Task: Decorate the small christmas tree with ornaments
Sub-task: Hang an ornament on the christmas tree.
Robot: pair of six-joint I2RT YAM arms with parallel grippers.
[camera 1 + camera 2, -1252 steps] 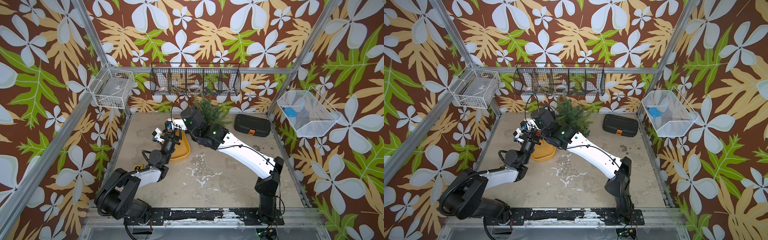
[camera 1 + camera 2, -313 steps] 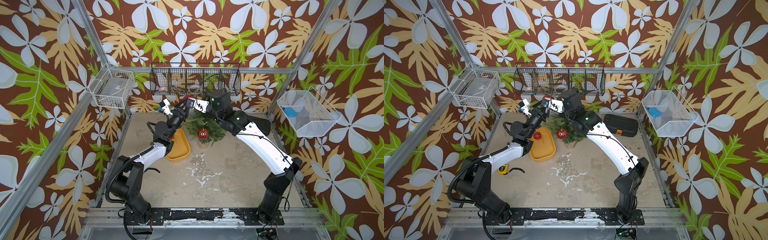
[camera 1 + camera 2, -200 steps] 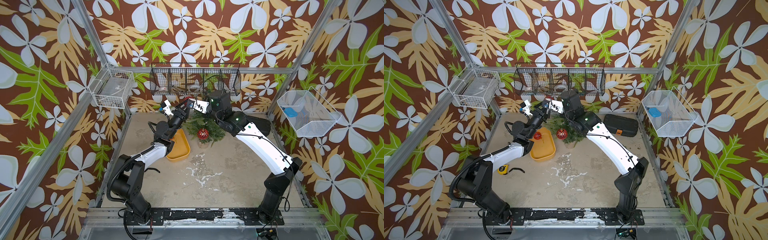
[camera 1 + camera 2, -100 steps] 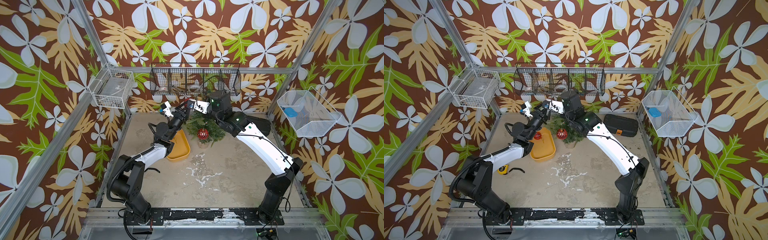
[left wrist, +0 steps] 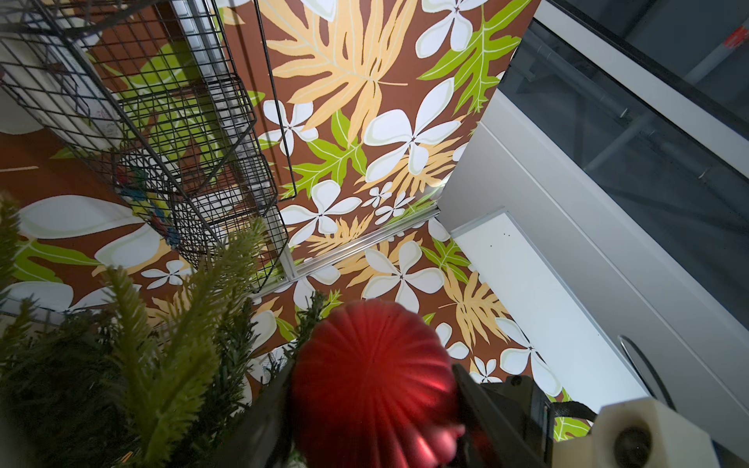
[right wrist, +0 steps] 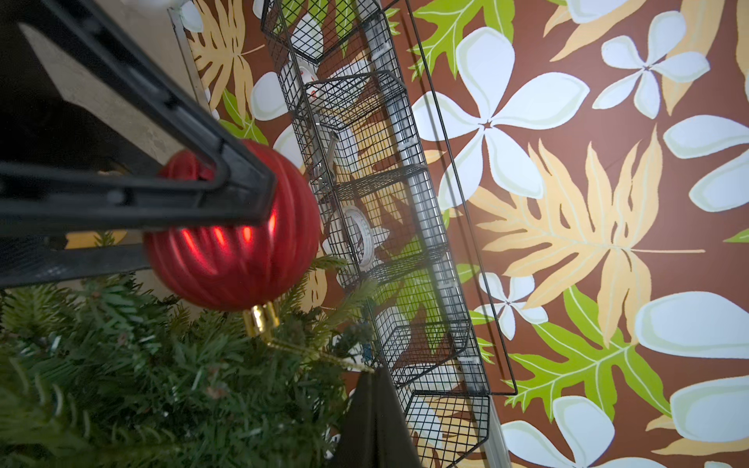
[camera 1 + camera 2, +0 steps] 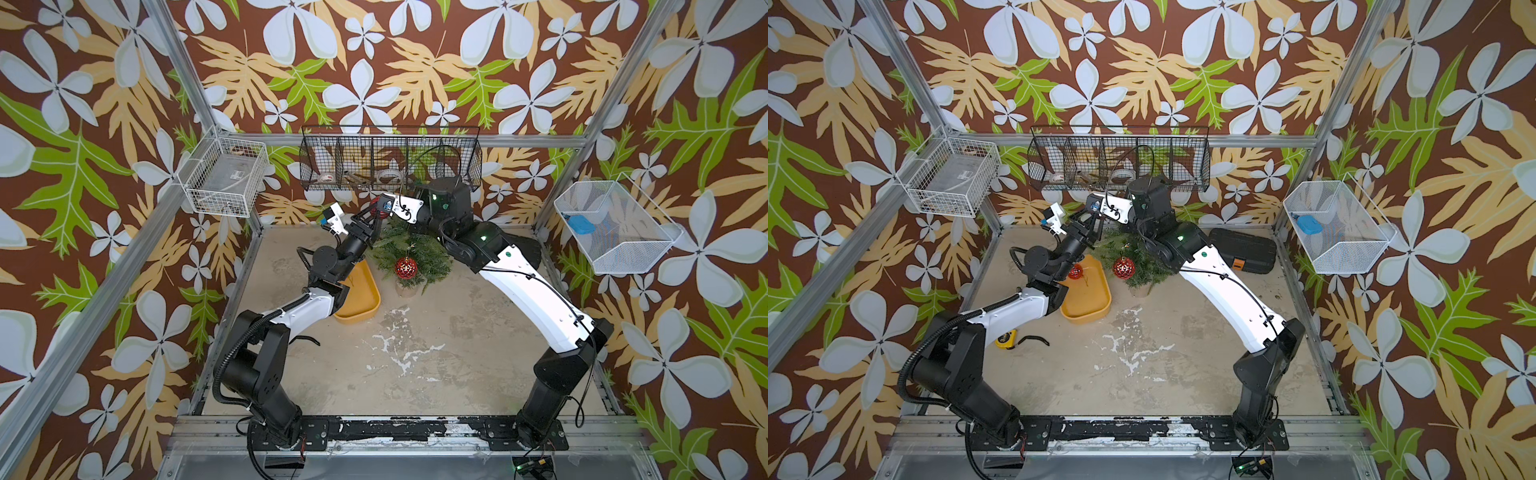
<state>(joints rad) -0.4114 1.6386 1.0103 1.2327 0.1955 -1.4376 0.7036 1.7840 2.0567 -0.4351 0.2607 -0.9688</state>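
Observation:
The small christmas tree [image 7: 419, 253] stands at the back of the table, its branches also filling the right wrist view [image 6: 121, 385]. One lattice ornament [image 7: 405, 267] hangs on its front. Another ornament [image 7: 1075, 272] lies in the yellow tray [image 7: 1086, 299]. My left gripper [image 5: 373, 405] is shut on the ribbed red ornament [image 5: 373, 377], holding it just above the treetop [image 7: 376, 205]. That ornament's gold cap [image 6: 261, 318] points at the branches. Its gold string [image 6: 316, 352] runs to my right gripper [image 6: 375, 372], which is shut on it.
A black wire basket [image 7: 390, 158] hangs on the back wall close behind both grippers. White wire baskets [image 7: 226, 176] [image 7: 615, 226] hang on the side walls. A black case [image 7: 1241, 251] lies right of the tree. A yellow tape measure [image 7: 1005, 338] lies front left.
Since several seconds ago both arms have gone from the tray up to the treetop with the ribbed ornament. Over the last second only my right arm has visibly moved, slightly to the right.

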